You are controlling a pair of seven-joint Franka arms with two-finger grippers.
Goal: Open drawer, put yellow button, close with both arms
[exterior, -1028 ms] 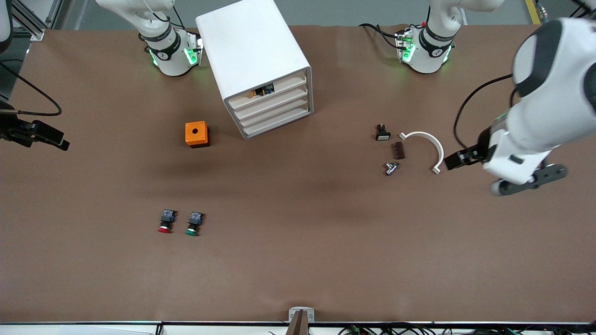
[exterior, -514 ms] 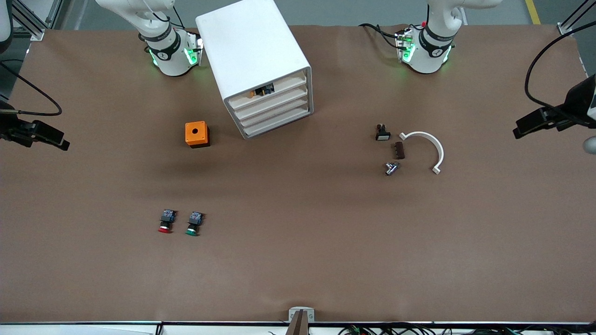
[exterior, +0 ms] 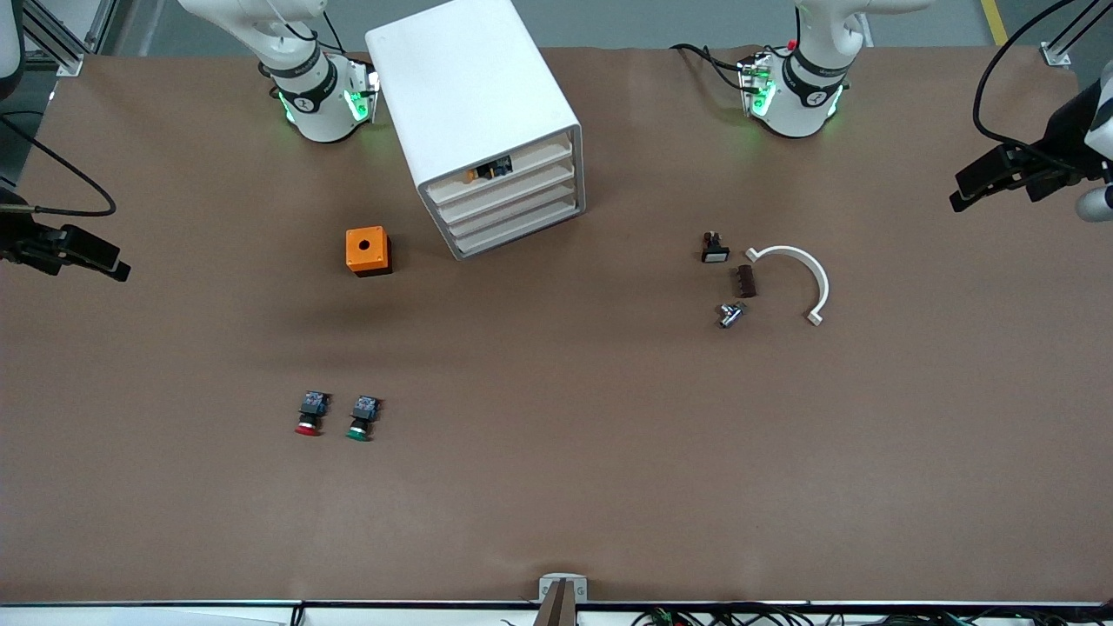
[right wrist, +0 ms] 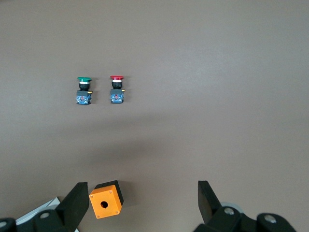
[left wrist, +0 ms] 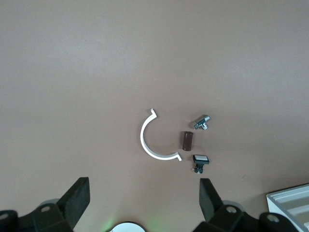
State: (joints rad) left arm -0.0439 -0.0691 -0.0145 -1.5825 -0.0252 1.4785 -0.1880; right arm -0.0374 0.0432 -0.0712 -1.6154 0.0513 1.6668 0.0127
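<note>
One yellow button [exterior: 476, 174] lies in the drawer [exterior: 496, 169].

A wide table [exterior: 556, 487] covered in a matte brown surface fills nearly the whole front view, and the same plain brown surface is seen in both wrist views. The covering is lit evenly from above, with a few soft, diffuse shadows cast near its middle. Past the edge of the table where the bases stand, a strip of grey floor [exterior: 626, 22] is seen, crossed at one corner by a yellow floor line [exterior: 994, 19]. Aluminium frame rails [exterior: 52, 39] are seen at the corner toward the right arm's end. Along the edge nearest the front camera, a white border strip [exterior: 174, 613], a small grey bracket [exterior: 563, 587] and a bundle of cables [exterior: 783, 617] are seen.
</note>
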